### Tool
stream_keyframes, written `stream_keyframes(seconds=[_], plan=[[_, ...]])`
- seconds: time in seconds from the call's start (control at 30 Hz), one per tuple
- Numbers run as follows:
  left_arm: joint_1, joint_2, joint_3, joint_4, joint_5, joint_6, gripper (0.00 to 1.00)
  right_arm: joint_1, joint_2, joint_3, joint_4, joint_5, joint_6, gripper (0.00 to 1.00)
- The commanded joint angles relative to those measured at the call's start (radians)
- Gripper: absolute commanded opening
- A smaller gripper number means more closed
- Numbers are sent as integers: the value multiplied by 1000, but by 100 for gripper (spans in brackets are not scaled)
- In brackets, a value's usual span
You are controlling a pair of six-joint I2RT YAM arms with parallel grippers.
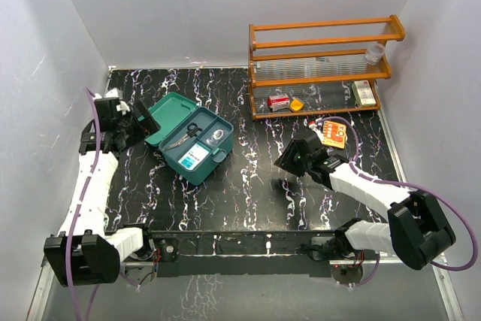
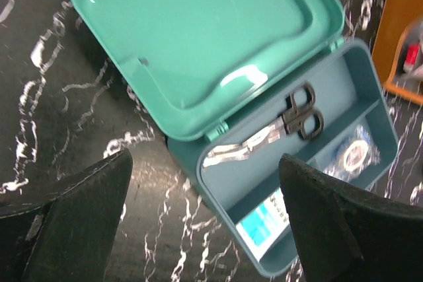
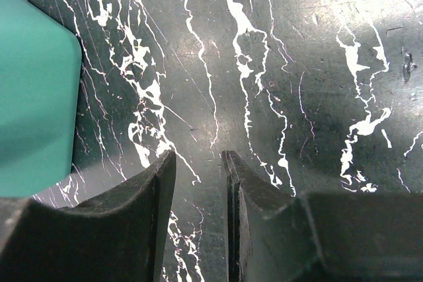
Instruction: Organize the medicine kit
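Presently, at the far left, the left gripper (image 1: 141, 122) hangs just beside the raised lid (image 2: 198, 37) of the medicine kit (image 1: 197, 162). Its jaws are spread wide and there is nothing between them.

The kit sits on the black marbled table (image 1: 248, 193), left of centre, turned at an angle to the table edge. It is open, with the lid tipped back toward the left arm. Inside, scissors (image 2: 301, 113) lie in the long compartment. A blue-and-white packet (image 1: 194, 158) and a small round item in a clear wrapper (image 2: 355, 154) occupy the compartments beside it.

Assessment: the kit looks to be thin, rigid, smooth plastic, light even when loaded, so it is likely to slide on the glossy table if pushed from one side. The lid swings freely on its hinges. Its free front edge, near the moulded handle, is the best place to take hold for closing. For moving the kit, a side wall of the base is better.

Right of centre, the right gripper (image 3: 198, 158) points toward the kit but is well apart from it. Its jaws are almost together, leaving a narrow gap, and they hold nothing. An orange card (image 1: 334, 134) lies behind that arm. An orange wooden rack (image 1: 323, 35) stands at the rear right with small boxes (image 1: 278, 101) on its lowest shelf.
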Motion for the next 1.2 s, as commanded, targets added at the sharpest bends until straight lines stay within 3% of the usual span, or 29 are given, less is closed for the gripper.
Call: stream_keyframes(seconds=[0.0, 0.23, 0.43, 0.77, 1.17], plan=[[72, 35, 41, 127, -54, -80, 91, 6, -21, 41, 12, 23, 2, 31], [299, 191, -12, 350, 196, -232, 92, 6, -31, 39, 10, 19, 5, 32], [411, 363, -46, 500, 369, -291, 92, 6, -24, 45, 14, 16, 6, 32], [438, 577, -103, 784, 602, -427, 91, 6, 5, 66, 26, 13, 0, 32], [438, 624, -140, 1115, 793, -599, 85, 5, 30, 71, 36, 12, 8, 31]])
